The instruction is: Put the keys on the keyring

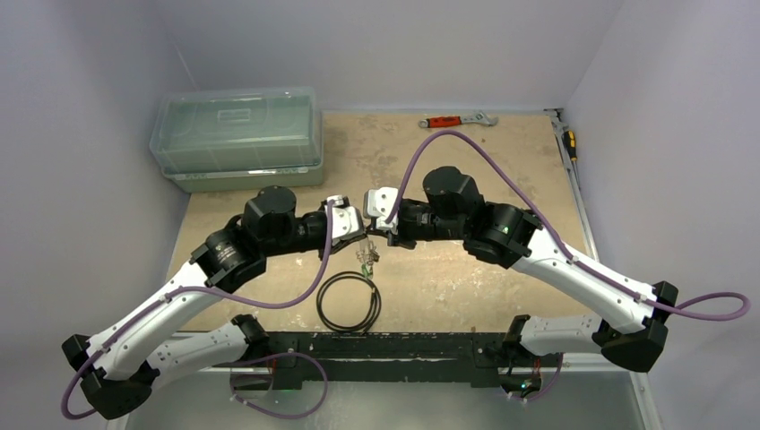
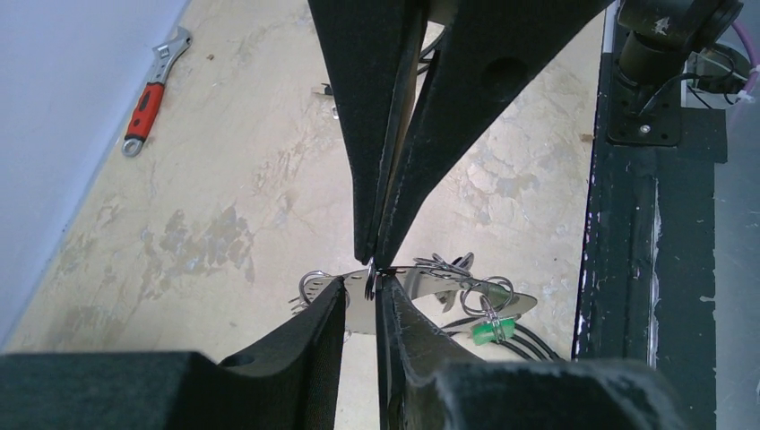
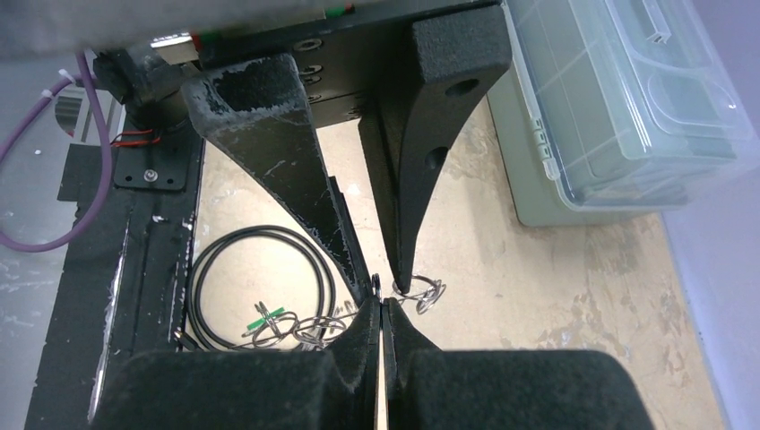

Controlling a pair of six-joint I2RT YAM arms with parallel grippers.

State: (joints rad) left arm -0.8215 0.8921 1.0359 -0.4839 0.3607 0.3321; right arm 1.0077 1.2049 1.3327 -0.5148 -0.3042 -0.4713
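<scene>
As tips meet | left tool (image 2: 362, 283) closes on keys (image 2: 439, 287) | right tool (image 2: 377, 261) pinches keyring (image 3: 377, 284)

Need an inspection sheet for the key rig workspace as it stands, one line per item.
surface: tan tabletop, stained and scuffed.
job's things: keys bunched with a green tag, hanging between the grippers; keyring wire runs through them.
clutter: black coil, wrench, lidded box, screwdriver.
grippers: left gripper jaws closing on a key; right gripper jaws shut, tip to tip with the left.
cables: purple cables loop off both arms.
surroundings: plain walls; nothing else seen.
</scene>
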